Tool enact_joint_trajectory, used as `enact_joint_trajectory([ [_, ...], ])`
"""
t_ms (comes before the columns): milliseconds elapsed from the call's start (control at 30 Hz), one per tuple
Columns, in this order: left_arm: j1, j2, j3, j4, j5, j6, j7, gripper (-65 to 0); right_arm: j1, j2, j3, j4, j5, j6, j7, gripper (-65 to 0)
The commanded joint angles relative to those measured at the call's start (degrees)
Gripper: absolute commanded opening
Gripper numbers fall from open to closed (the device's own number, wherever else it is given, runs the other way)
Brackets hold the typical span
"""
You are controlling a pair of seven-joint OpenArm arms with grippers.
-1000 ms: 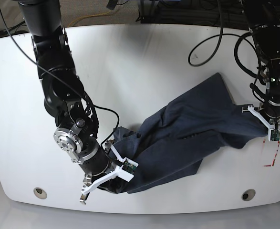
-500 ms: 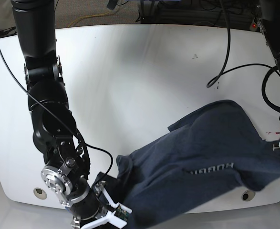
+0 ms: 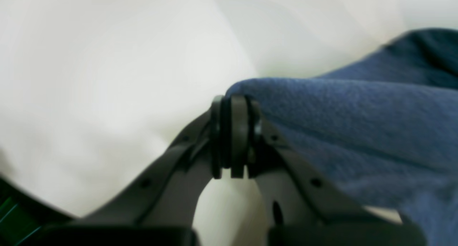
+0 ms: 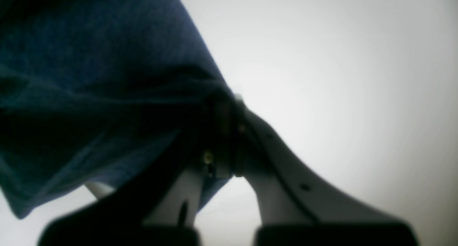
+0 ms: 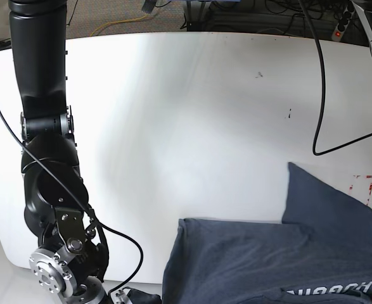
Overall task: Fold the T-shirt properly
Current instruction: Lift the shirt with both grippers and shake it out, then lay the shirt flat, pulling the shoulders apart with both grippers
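The T-shirt (image 5: 287, 253) is dark slate-blue and hangs spread across the lower right of the base view, with white lettering (image 5: 328, 290) near its bottom edge. In the left wrist view my left gripper (image 3: 232, 131) is shut on a bunched fold of the T-shirt (image 3: 357, 131), which drapes off to the right. My right gripper (image 4: 227, 113) is likewise shut on an edge of the T-shirt (image 4: 107, 78), and the cloth hangs to its left. Neither gripper's fingers show in the base view; the right arm's (image 5: 49, 221) lower joints do, at the left, and part of the left arm, at the upper right edge.
The white table (image 5: 186, 114) fills the base view. A black cable (image 5: 319, 95) loops over its right side, beside red marks (image 5: 362, 183) near the right edge. More cables and a power strip (image 5: 338, 22) lie beyond the far edge.
Both arms have drawn the T-shirt toward the table's near edge and the camera. The cloth has spread wider between them. The grippers have left the base view.
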Motion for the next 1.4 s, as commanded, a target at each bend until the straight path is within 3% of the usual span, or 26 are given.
enact_joint_trajectory([
  [0,-1.5,-1.5,-0.2,0.4,0.2,-0.4,-0.8,-64.7,2.1,0.4,0.5,2.6,-0.7,-1.1,-1.4,-65.0],
  [200,-0.3,-1.5,-0.3,1.6,0.2,-3.7,0.3,-64.7,-5.2,0.5,4.9,8.2,-0.7,-1.1,-3.6,-65.0],
  [400,8.3,-0.3,-0.3,5.2,0.1,-7.0,2.1,-64.9,-17.8,0.1,11.3,12.5,-0.5,-1.1,-3.6,-65.0],
  [567,16.9,5.4,-5.3,5.4,0.1,-10.3,2.0,-64.9,-27.2,-0.4,14.0,15.3,-0.4,-1.4,-3.4,-65.0],
  [733,24.9,11.0,-8.2,5.3,0.2,-13.9,0.2,-64.9,-34.7,-4.5,19.5,15.8,-0.5,-1.1,-2.5,-65.0],
  [833,29.6,14.5,-8.3,5.3,0.2,-14.2,-1.0,-64.9,-39.0,-5.8,21.4,15.8,-0.5,-1.1,0.1,-65.0],
  [1133,40.7,21.3,-8.2,5.3,0.2,-16.2,-3.0,-65.0,-50.6,-9.6,25.9,15.9,-0.5,-1.1,2.9,-65.0],
  [1367,49.8,24.6,-8.3,5.3,0.2,-17.6,-5.9,-65.0,-58.3,-11.0,30.3,15.7,-0.1,-1.1,3.2,-65.0],
])
